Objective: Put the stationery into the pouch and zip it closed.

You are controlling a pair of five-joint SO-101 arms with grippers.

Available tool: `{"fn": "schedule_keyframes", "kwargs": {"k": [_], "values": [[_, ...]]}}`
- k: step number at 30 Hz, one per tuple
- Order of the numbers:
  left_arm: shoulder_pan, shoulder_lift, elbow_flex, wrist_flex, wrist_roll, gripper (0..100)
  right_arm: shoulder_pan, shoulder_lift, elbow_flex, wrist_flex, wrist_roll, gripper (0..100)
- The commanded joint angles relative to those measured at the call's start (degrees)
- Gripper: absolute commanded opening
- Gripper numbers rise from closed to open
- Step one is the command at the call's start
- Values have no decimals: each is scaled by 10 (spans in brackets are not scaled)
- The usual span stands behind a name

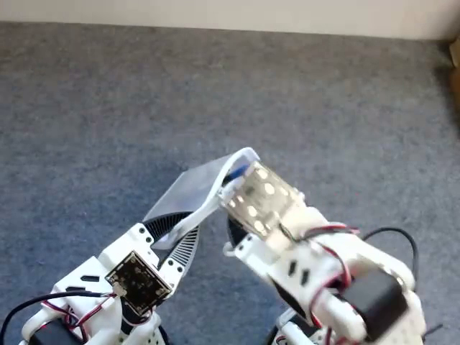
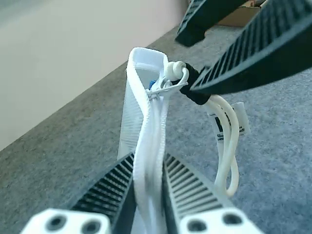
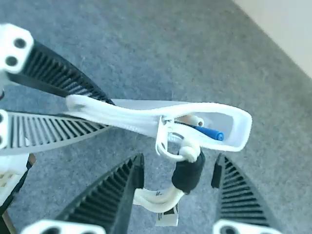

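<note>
White pouch [image 1: 194, 188], where is it now?

Up in the air, over the grey tabletop [image 1: 108, 108]. My left fingers [image 2: 122, 176] are pinched tight on its zip edge, at one end.

Is the stationery inside?

I think so. I can see a blue pen [image 3: 207, 132] and something white beside it, both down inside the open end. A brown cardboard box stands at the edge of the tabletop.

So is the zip shut?

Not all the way. It looks closed from my left fingers up to the zip pull [image 3: 168, 134]. Past the pull, the mouth gapes open at the far end.

What are your right fingers [image 3: 127, 184] doing?

They are spread apart. The black bead [image 3: 187, 173] on the pull hangs in the gap between them, and I do not seem to be squeezing it.

What is left, then?

My guess: grab the bead and slide the pull along the last bit.

Any words to read?

A little tag [image 2: 240, 119] hangs by the white cord [image 2: 226, 146]. It has dark print, but it is too small for me to read.
</note>
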Motion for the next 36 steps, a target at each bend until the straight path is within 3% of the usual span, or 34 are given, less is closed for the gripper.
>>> {"fn": "schedule_keyframes", "kwargs": {"k": [1, 7, 16, 26, 36], "values": [[6, -3, 2, 1, 0, 6, -8, 50, -30, -15, 8, 211], [6, -3, 3, 1, 0, 6, 5, 71, -30, -53, 39, 177], [6, -3, 3, 2, 1, 6, 44, 67, -53, -85, 65, 5], [6, -4, 11, 2, 1, 6, 45, 75, -176, -105, 10, 5], [6, -5, 11, 2, 1, 6, 154, 75, -58, -247, -12, 5]]}}
